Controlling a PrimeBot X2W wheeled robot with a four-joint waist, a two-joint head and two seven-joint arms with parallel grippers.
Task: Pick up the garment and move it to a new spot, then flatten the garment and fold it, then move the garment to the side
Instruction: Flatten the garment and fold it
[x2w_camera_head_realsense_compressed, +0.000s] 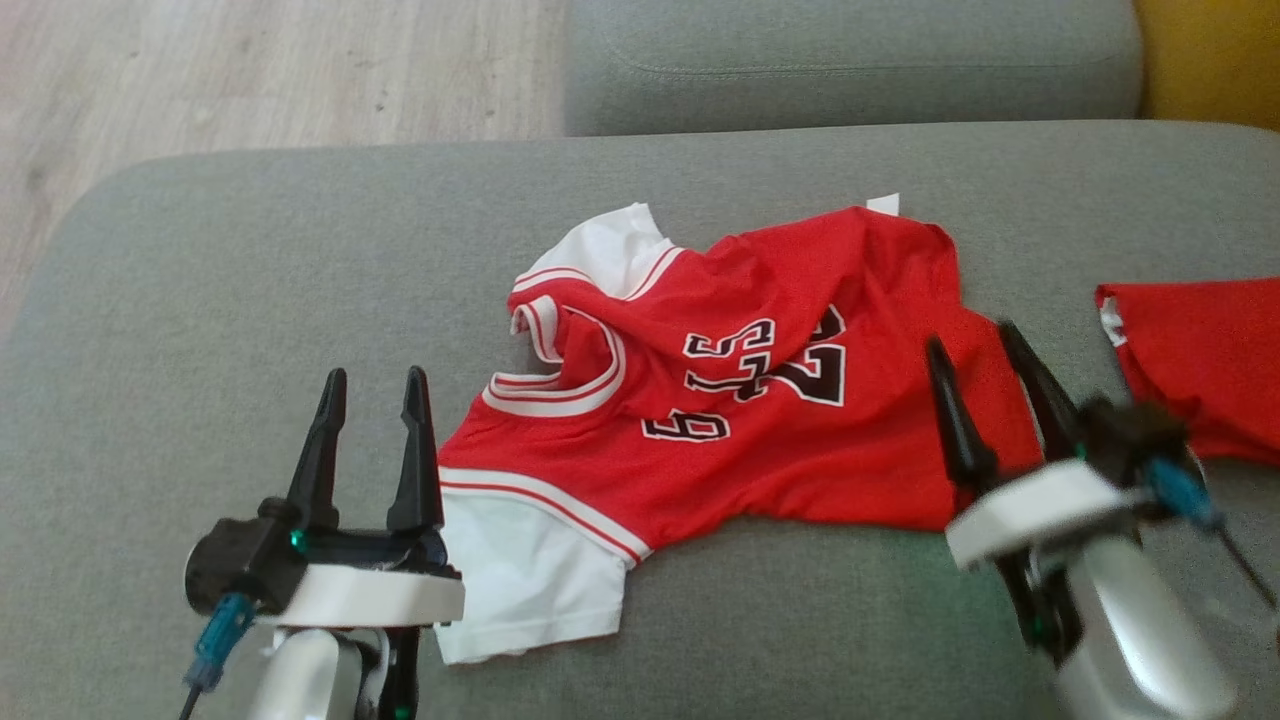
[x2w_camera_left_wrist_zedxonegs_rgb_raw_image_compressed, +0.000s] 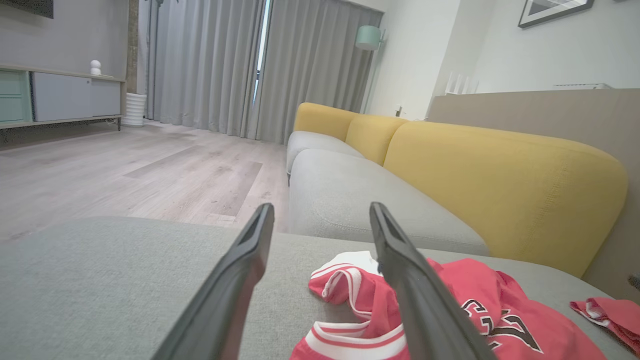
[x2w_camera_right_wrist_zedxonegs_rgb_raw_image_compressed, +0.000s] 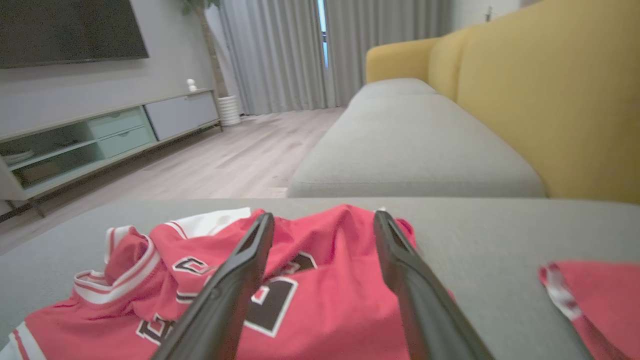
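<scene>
The jersey (x2w_camera_head_realsense_compressed: 740, 400) lies rumpled on the grey cushion (x2w_camera_head_realsense_compressed: 250, 300), collar toward 9 o'clock. The left gripper (x2w_camera_head_realsense_compressed: 375, 375) at its 7 o'clock and the right gripper (x2w_camera_head_realsense_compressed: 972, 337) at 4 o'clock have fingers spread wide, holding nothing. To flatten, pinch opposite edges and draw outward evenly.

Smooth cloth jersey (x2w_camera_head_realsense_compressed: 760, 400); matt woven cushion (x2w_camera_head_realsense_compressed: 250, 300)

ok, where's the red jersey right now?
Head view, centre: the red jersey lies crumpled on the grey sofa seat, left pincer by its white sleeve, right pincer at its right edge, second red garment further right.
</scene>
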